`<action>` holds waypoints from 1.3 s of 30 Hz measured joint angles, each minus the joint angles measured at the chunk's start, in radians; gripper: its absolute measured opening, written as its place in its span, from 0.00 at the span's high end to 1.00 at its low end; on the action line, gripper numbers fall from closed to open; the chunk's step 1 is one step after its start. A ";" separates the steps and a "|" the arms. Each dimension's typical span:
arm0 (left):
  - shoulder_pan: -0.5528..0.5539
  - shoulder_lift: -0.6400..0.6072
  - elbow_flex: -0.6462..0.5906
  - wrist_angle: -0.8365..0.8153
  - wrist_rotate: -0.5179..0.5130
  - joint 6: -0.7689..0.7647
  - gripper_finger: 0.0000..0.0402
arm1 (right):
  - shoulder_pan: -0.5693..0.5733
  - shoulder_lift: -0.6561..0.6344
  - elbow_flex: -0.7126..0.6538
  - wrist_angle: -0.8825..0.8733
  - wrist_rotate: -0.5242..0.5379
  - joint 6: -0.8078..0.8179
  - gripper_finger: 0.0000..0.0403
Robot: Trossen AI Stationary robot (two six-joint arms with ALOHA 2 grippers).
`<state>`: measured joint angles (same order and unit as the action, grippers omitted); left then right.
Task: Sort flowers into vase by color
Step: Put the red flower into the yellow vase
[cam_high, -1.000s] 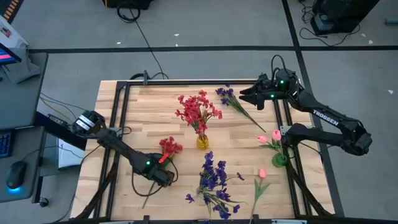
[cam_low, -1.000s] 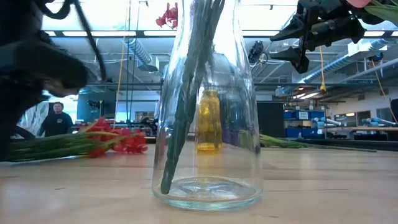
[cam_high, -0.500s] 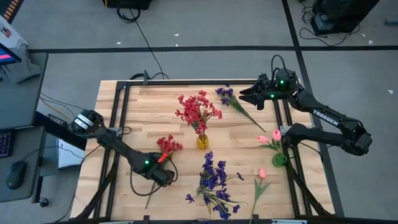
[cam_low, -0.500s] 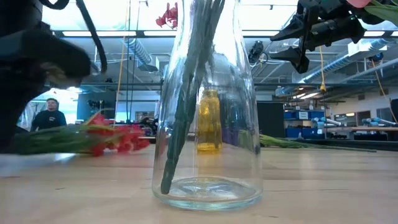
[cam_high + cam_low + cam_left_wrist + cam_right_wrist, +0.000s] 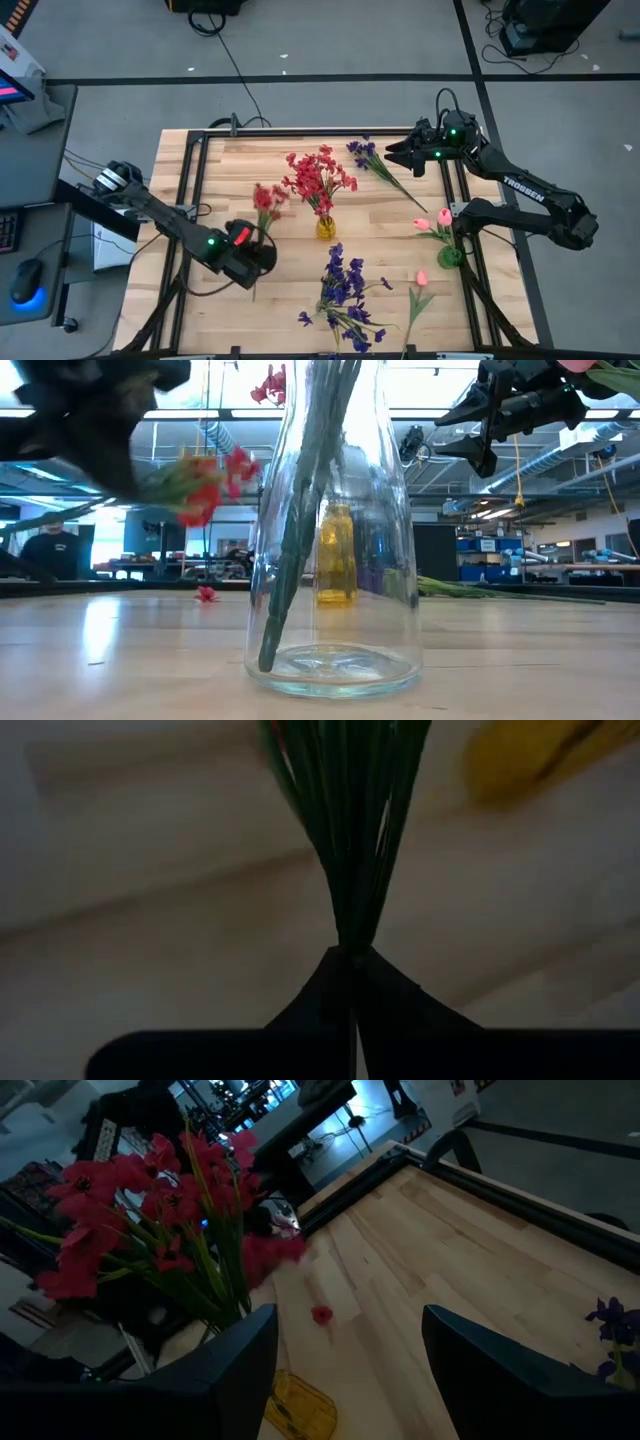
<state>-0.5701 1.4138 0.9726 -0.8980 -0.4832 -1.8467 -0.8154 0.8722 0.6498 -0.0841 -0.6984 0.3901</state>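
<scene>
- A red sprig [image 5: 266, 197] is held off the desk [image 5: 230, 170], just left of the yellow vase [image 5: 326, 228], its stems pinched by the left fingers [image 5: 352, 982].
- The right fingers [image 5: 250, 1350] are held wide, far behind the yellow vase.

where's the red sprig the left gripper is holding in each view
High view: the red-bloomed sprig on thin green stems is left of centre, just left of the small yellow glass vase that holds red flowers.
Low view: upper left, off the table, left of the yellow vase.
Left wrist view: only its green stems, top centre, pinched by the shut left gripper.
Right wrist view: cannot single it out.
Shared landmark: the yellow vase.
</scene>
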 joint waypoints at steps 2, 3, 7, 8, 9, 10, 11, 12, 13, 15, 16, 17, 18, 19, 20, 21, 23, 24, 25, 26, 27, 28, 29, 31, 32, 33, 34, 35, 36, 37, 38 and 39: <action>0.000 -0.024 0.000 0.000 -0.066 -0.001 0.97 | 0.000 0.000 0.000 0.000 0.001 0.000 0.36; 0.000 -0.033 0.001 -0.003 -0.093 -0.003 0.97 | 0.000 0.000 0.000 0.000 0.001 0.000 0.36; 0.001 -0.065 0.001 -0.035 -0.172 -0.018 0.97 | 0.000 0.000 0.000 0.000 0.002 0.000 0.36; 0.001 -0.071 0.001 -0.048 -0.187 -0.023 0.97 | 0.000 0.000 0.000 0.000 0.002 0.000 0.36; 0.001 -0.078 0.001 -0.056 -0.203 -0.030 0.97 | 0.000 0.000 0.000 0.000 0.002 0.000 0.36; 0.001 -0.084 0.001 -0.061 -0.225 -0.040 0.97 | 0.000 0.000 0.000 0.000 0.003 0.000 0.36; 0.001 -0.092 0.001 -0.068 -0.258 -0.046 0.97 | 0.000 0.000 0.000 0.000 0.007 0.000 0.36; 0.001 -0.097 0.001 -0.072 -0.298 -0.047 0.97 | 0.000 0.000 0.000 0.000 0.013 0.000 0.36; 0.001 -0.105 0.001 -0.071 -0.343 -0.048 0.98 | 0.000 0.000 0.000 0.000 0.021 0.000 0.36; 0.001 -0.120 0.001 -0.067 -0.432 -0.047 0.98 | 0.000 0.000 0.000 0.000 0.028 0.000 0.36; 0.001 -0.129 0.001 -0.067 -0.469 -0.046 0.98 | 0.000 0.000 0.000 0.000 0.028 0.000 0.36; 0.001 -0.136 0.001 -0.066 -0.505 -0.044 0.98 | 0.000 0.000 0.000 0.000 0.028 0.000 0.36; 0.001 -0.143 0.001 -0.066 -0.541 -0.041 0.98 | 0.000 0.000 0.000 0.000 0.029 0.000 0.36; 0.001 -0.150 0.001 -0.067 -0.571 -0.039 0.98 | 0.000 0.000 0.000 0.000 0.029 0.000 0.36; 0.001 -0.155 0.001 -0.066 -0.601 -0.035 0.98 | 0.000 0.000 0.000 0.000 0.029 0.000 0.36; 0.001 -0.159 0.001 -0.063 -0.633 -0.023 0.98 | 0.000 0.000 0.000 0.000 0.031 0.000 0.36; -0.001 -0.165 0.001 -0.056 -0.702 -0.003 0.98 | 0.000 0.000 0.000 0.000 0.047 0.000 0.36; -0.001 -0.166 0.000 -0.045 -0.740 0.017 0.98 | 0.000 0.000 0.000 0.000 0.053 0.000 0.36; -0.002 -0.166 0.000 -0.032 -0.776 0.039 0.98 | 0.000 0.000 0.000 0.000 0.059 0.000 0.36; -0.002 -0.166 0.000 -0.013 -0.816 0.064 0.98 | 0.000 0.000 0.000 0.000 0.065 0.000 0.36; -0.002 -0.166 0.001 0.002 -0.848 0.088 0.98 | 0.000 0.000 0.000 0.000 0.073 0.001 0.36; -0.002 -0.166 0.000 0.025 -0.878 0.117 0.98 | 0.000 0.000 0.000 0.000 0.077 0.003 0.36; -0.002 -0.166 0.000 0.053 -0.903 0.152 0.98 | 0.000 0.000 0.000 0.000 0.079 0.008 0.36; -0.002 -0.166 0.000 0.117 -0.940 0.247 0.98 | 0.000 0.000 0.000 0.000 0.080 0.018 0.36; -0.002 -0.166 0.000 0.151 -0.952 0.297 0.98 | 0.000 0.000 0.000 0.000 0.082 0.021 0.36; -0.002 -0.166 0.000 0.189 -0.965 0.352 0.98 | 0.000 0.000 0.000 0.000 0.084 0.027 0.36; -0.002 -0.166 0.000 0.227 -0.968 0.408 0.98 | 0.000 0.000 0.000 0.000 0.090 0.030 0.36; -0.002 -0.166 0.000 0.268 -0.967 0.466 0.98 | 0.000 0.000 0.000 0.000 0.094 0.032 0.36; -0.002 -0.166 0.000 0.311 -0.965 0.531 0.98 | 0.000 0.000 0.000 0.000 0.104 0.033 0.36; -0.002 -0.166 0.000 0.360 -0.958 0.600 0.98 | 0.000 0.000 0.000 0.000 0.108 0.033 0.36; -0.002 -0.166 0.000 0.414 -0.942 0.679 0.98 | 0.000 0.000 0.000 0.000 0.112 0.033 0.36; -0.002 -0.166 0.000 0.468 -0.922 0.759 0.98 | 0.000 0.000 0.000 0.000 0.116 0.034 0.36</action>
<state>-0.5720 1.2480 0.9730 -0.4304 -1.4054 -1.0876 -0.8154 0.8722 0.6495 -0.0841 -0.5820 0.4236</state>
